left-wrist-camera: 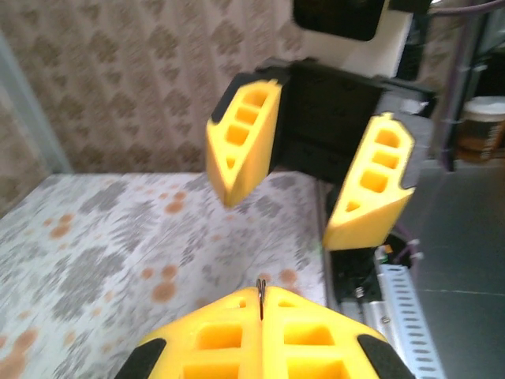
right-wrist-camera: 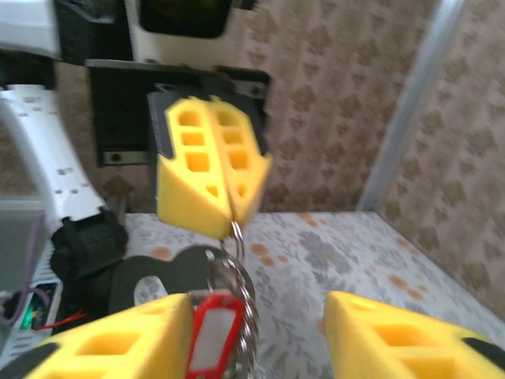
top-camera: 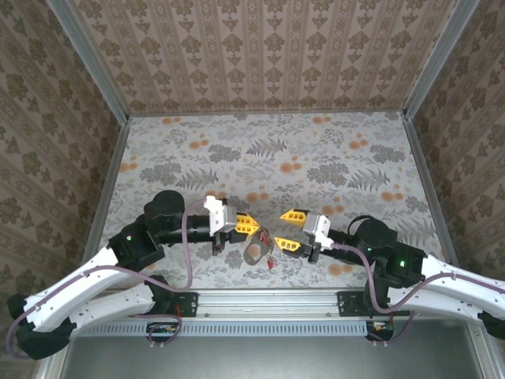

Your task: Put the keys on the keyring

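The blurred keyring (right-wrist-camera: 246, 304) and a red key (right-wrist-camera: 211, 339) run off the right wrist view's bottom edge.

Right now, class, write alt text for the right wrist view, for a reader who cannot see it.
The left gripper, shut, pinches a thin metal ring, with a red-headed key and a dark loop just below it. The right gripper is open underneath, its yellow fingers either side, above a floral table.

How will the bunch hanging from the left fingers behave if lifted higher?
Probably floppy: the metal rings hang loosely from the shut left fingers, so they'd swing. Likely light; the red-headed key dangles freely off them.
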Action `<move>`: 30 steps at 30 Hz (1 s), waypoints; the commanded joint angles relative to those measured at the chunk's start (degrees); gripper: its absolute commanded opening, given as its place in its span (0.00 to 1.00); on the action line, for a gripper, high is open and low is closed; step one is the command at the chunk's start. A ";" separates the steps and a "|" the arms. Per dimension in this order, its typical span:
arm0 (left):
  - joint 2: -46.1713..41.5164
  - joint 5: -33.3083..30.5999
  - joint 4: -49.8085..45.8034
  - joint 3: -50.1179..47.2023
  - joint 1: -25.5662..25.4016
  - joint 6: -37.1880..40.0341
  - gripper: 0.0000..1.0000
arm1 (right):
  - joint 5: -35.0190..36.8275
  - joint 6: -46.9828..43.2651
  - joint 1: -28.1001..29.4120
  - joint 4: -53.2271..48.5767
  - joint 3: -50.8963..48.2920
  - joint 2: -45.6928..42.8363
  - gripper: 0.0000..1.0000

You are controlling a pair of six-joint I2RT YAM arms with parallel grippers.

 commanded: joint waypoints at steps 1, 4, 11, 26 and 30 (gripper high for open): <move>-1.39 -9.44 -4.20 -1.63 1.26 0.14 0.00 | 11.91 3.66 -0.85 0.14 -3.26 -2.04 0.61; -1.10 -12.01 -5.55 -2.78 2.02 -0.81 0.00 | 12.84 6.23 -4.12 0.97 -4.23 -0.31 0.72; 6.18 -21.94 -7.97 -1.99 2.60 -2.29 0.00 | 10.73 13.58 -15.24 0.63 -2.33 7.72 1.00; 33.37 -19.13 2.59 3.82 6.61 -6.84 0.00 | 16.52 17.69 -26.03 -3.90 -7.32 -0.07 1.00; 41.48 -18.65 5.76 6.93 8.97 -8.97 0.00 | 16.20 17.57 -28.39 -1.49 -10.17 -2.20 1.00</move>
